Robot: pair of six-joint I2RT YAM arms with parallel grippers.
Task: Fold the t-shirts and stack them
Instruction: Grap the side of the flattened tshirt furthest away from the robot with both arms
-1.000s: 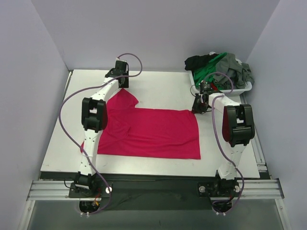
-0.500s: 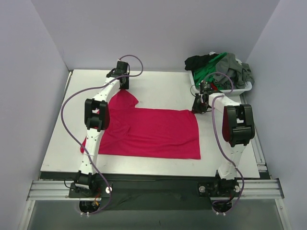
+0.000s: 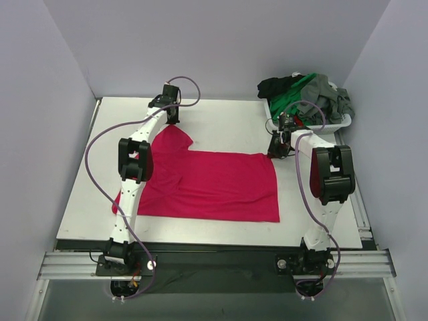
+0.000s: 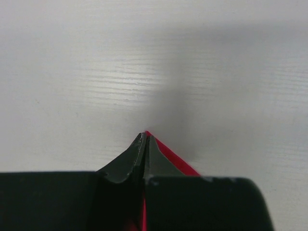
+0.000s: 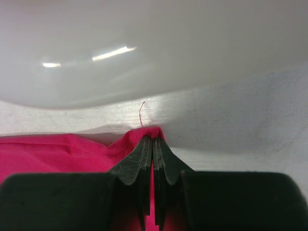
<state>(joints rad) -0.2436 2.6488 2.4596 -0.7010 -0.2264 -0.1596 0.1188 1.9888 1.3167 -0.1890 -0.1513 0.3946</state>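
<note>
Crimson t-shirt (image 3: 214, 184) lies spread flat on the desk (image 3: 227, 117), roughly centre and a bit to the near side, with mild wrinkles on its left half. One flap of it pokes up toward the far left, and the left end effector (image 3: 172, 122) sits right at the tip of that flap. In the left wrist view the left end effector (image 4: 144, 137) has its fingers pressed together, with a sliver of the crimson t-shirt (image 4: 175, 161) showing at the tip and between the pads, so it is clamped on the cloth edge, low against the desk (image 4: 144, 72). The right end effector (image 3: 275, 148) is at the shirt's far right corner. The right wrist view shows the right end effector (image 5: 153, 142) closed tight on the crimson t-shirt (image 5: 57, 154), red fabric squeezed between the pads, and a loose red thread (image 5: 142, 111) sticking up just past the tips. The left arm runs over the shirt's left part; the right arm stands beside its right edge. At the far right corner of the desk is a white basket (image 3: 328, 127) heaped with a green t-shirt (image 3: 301, 90), a grey t-shirt (image 3: 329, 90) and a black t-shirt (image 3: 274, 85), all crumpled and spilling over the rim. The basket is just behind the right end effector; I cannot tell whether they touch.
</note>
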